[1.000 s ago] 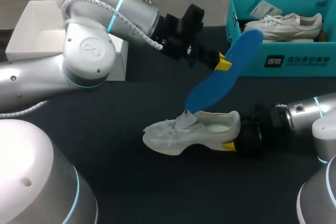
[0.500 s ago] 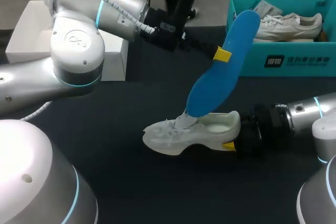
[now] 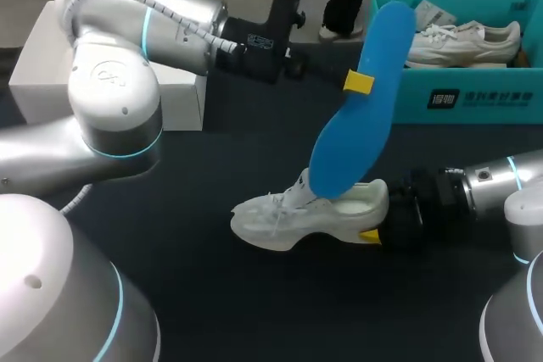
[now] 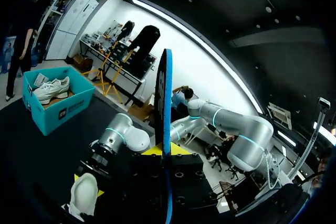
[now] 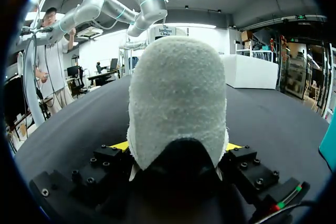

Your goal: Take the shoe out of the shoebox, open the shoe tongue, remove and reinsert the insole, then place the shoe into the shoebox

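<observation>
- The left gripper (image 3: 359,83) is pinching the blue insole (image 3: 352,137) mid-length, with its lower end over the shoe (image 3: 288,218).
- The right gripper (image 3: 371,235) is clamping the shoe's heel from 3 o'clock.
- The shoebox (image 3: 475,101) is sitting at 1 o'clock.
- Risk: entering this steeply, the insole may buckle or twist in the pinch.

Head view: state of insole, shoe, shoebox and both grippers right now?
Insole: out of the shoe, tilted upright, lower tip at the shoe's opening.
Shoe: upright on the table, heel gripped.
Shoebox: open, another shoe inside.
Left gripper: shut on insole.
Right gripper: shut on shoe heel.
</observation>
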Controlling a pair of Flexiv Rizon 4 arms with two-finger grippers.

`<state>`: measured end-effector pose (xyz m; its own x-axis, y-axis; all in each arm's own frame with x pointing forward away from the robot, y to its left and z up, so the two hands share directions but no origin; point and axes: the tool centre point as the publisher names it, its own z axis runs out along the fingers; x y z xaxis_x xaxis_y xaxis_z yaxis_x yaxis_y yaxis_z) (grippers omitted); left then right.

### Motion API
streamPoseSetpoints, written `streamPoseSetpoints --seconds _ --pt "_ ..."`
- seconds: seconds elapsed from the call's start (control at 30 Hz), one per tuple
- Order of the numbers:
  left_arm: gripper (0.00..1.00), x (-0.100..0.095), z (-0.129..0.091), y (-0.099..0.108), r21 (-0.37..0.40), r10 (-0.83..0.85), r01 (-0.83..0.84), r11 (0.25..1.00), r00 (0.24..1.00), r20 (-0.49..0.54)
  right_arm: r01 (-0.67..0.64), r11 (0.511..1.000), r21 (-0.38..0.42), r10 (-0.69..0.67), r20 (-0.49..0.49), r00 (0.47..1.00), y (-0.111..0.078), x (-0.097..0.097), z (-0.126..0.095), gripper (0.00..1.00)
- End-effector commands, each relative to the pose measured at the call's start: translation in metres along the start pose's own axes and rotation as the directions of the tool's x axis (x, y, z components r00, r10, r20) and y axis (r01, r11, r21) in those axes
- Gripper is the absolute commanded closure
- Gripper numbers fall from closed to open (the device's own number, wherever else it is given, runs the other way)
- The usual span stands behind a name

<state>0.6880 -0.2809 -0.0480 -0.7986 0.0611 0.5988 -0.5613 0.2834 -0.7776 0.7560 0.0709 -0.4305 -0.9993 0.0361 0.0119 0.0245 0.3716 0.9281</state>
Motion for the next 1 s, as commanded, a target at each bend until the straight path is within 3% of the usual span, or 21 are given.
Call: streamPoseSetpoints --seconds 0.03,0.2,0.33,0.53,0.73,1.0 --pt "1.0 0.001 -0.001 0.002 0.004 0.001 -0.001 1.0 1.0 0.0 0.0 1.0 0.004 0.0 0.001 1.0 -0.003 0.002 0.002 1.0" --pt "1.0 0.006 -0.003 0.005 0.021 -0.032 0.032 0.999 0.999 0.008 0.0 1.0 0.004 0.0 0.001 1.0 -0.003 0.002 0.002 1.0" --pt "1.0 0.019 -0.01 0.003 0.1 -0.092 0.09 0.991 0.996 0.017 0.0 1.0 0.004 0.0 0.001 1.0 -0.003 0.002 0.002 1.0" --pt "1.0 0.038 -0.018 -0.005 0.156 -0.112 0.113 0.981 0.994 -0.017 0.0 1.0 0.004 0.0 0.001 1.0 -0.003 0.002 0.002 1.0" --pt "1.0 0.053 -0.025 -0.012 0.177 -0.111 0.125 0.976 0.99 -0.085 0.0 1.0 0.004 0.0 0.001 1.0 -0.003 0.002 0.002 1.0" --pt "1.0 0.062 -0.029 -0.02 0.199 -0.052 0.068 0.978 0.995 -0.082 0.0 1.0 0.004 0.0 0.001 1.0 -0.003 0.002 0.002 1.0"
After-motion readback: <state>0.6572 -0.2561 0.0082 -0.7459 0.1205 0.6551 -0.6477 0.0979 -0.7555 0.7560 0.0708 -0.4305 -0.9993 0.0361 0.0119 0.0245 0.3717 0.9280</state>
